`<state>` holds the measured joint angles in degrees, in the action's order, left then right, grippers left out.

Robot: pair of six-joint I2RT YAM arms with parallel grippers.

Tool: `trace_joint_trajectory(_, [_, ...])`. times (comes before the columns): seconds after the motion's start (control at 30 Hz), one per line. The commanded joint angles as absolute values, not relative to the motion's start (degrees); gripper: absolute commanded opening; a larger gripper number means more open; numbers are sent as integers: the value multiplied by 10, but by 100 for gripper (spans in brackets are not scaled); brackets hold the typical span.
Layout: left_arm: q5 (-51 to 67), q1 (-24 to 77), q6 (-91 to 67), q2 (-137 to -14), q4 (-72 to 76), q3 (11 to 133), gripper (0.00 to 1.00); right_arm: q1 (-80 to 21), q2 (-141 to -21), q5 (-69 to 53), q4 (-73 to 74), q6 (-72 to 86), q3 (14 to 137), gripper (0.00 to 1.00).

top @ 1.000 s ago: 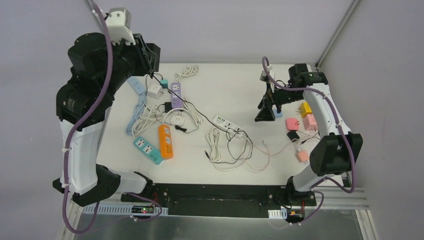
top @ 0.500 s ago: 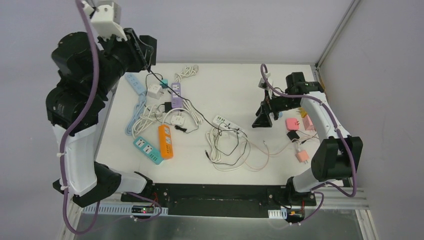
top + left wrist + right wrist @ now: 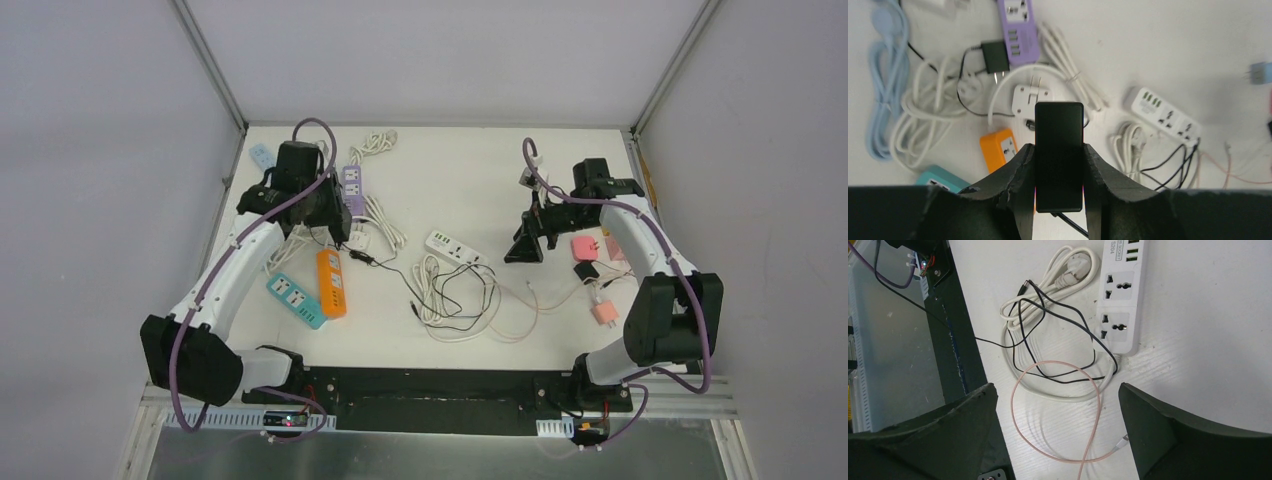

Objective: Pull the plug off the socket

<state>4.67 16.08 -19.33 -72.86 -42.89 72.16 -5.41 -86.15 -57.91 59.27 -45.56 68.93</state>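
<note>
My left gripper (image 3: pixel 1058 151) is shut on a black rectangular plug (image 3: pixel 1058 127) and holds it above the table, in no socket. A thin black cable (image 3: pixel 1073 225) trails from the plug's lower end. In the top view this gripper (image 3: pixel 335 224) hangs over the left cluster, just near the purple power strip (image 3: pixel 353 186), which also shows in the left wrist view (image 3: pixel 1018 25). My right gripper (image 3: pixel 1057 390) is open and empty above the cables beside the white power strip (image 3: pixel 1120 305). In the top view it (image 3: pixel 524 247) sits right of that strip (image 3: pixel 452 246).
An orange strip (image 3: pixel 331 282), a teal strip (image 3: pixel 295 299), a white adapter (image 3: pixel 1030 98), a second black adapter (image 3: pixel 994 56) by the purple strip and coiled white cords (image 3: pixel 432 290) lie around. Pink adapters (image 3: pixel 585 247) and a pink cable (image 3: pixel 1048 410) lie at the right.
My left arm has dropped from high at the back left to low over the left cluster, still holding the black plug. The right gripper shifted slightly toward the front.
</note>
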Motion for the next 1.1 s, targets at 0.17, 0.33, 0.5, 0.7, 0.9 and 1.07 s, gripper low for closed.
trace_joint_trajectory(0.17, [154,152,-261,-767,-275,615,0,-47,-855,-599,557,-445,676,95])
trace_joint_trajectory(0.33, [159,151,-259,-798,-260,595,0,-47,-858,-599,552,-444,669,95])
trace_joint_trajectory(0.5, [161,151,-250,-833,-251,578,5,-46,-860,-598,550,-443,665,95])
trace_joint_trajectory(0.7, [166,149,-242,-868,-244,572,31,-45,-868,-597,550,-443,662,95])
trace_joint_trajectory(0.9, [146,145,-245,-836,-252,578,62,-45,-869,-594,549,-443,660,95])
trace_joint_trajectory(1.07, [133,143,-230,-786,-286,606,68,-44,-871,-594,549,-443,660,95])
